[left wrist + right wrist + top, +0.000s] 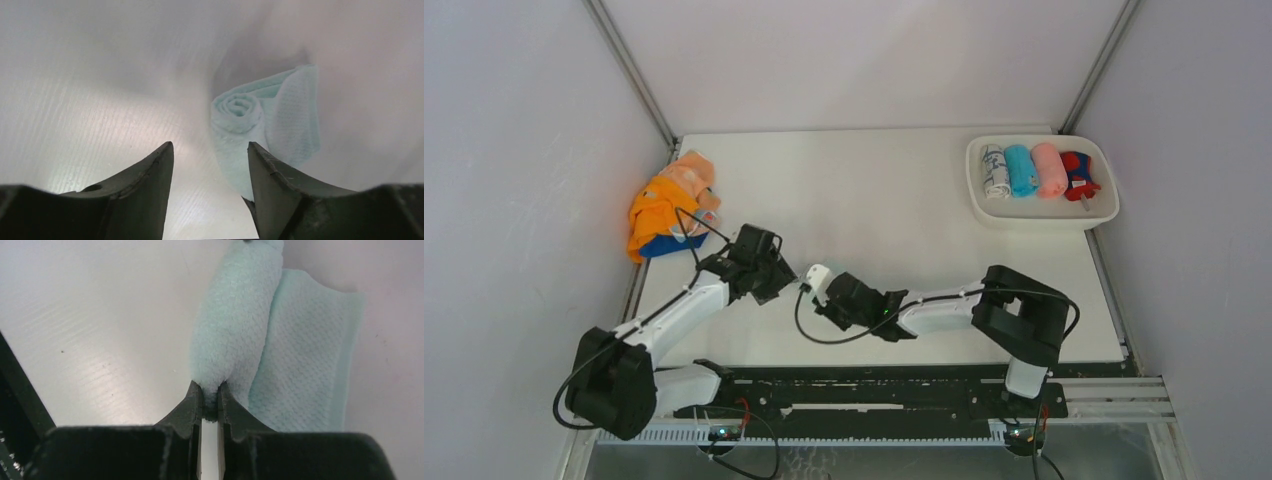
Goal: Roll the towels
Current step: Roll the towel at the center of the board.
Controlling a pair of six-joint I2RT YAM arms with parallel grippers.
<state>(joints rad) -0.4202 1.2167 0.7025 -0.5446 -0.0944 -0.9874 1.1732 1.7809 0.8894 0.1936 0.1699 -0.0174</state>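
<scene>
A pale mint towel [817, 277] lies part rolled near the table's middle, between my two grippers. In the right wrist view its roll [235, 320] runs away from me with a flat tail [307, 350] to the right. My right gripper [209, 390] is shut on the near end of the roll. My left gripper [210, 146] is open and faces the spiral end of the roll [239, 107], which sits just beyond its right finger [270, 175]. From above, the left gripper [776, 275] and right gripper [824, 296] stand close together. More towels, orange [656, 215], peach [692, 172] and dark blue [669, 244], are heaped at the far left.
A white oval tray [1044, 220] at the back right holds several rolled towels, among them turquoise [1021, 170] and pink [1050, 169]. Grey walls close in both sides. The arm bases and a black rail [864, 395] run along the near edge.
</scene>
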